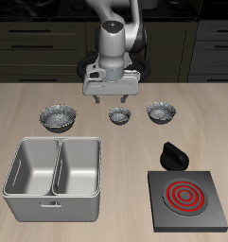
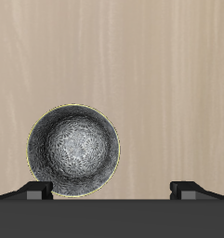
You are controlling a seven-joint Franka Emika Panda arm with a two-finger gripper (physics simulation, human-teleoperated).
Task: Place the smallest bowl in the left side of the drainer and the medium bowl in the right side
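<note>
Hovering above the row of bowls, the gripper [image 1: 111, 95] had its fingers spread wide and held nothing. No writing or label could be read anywhere. The smallest bowl [image 1: 119, 115] sat on the table [image 1: 125, 161] just below it, between the medium bowl [image 1: 161, 113] and the largest bowl [image 1: 59, 116], behind the drainer [image 1: 53, 170]. Only the wrist view showed one bowl's dark mottled inside close up; only the exterior view showed the stove plate [image 1: 188, 199].

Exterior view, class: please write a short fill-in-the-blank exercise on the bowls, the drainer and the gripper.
1. ____ silver bowls stand in a row behind the drainer.
2. The smallest bowl is the ____ one in that row.
3. Both drainer compartments are ____.
4. The gripper holds ____.

Missing words: three; middle; empty; nothing
</note>
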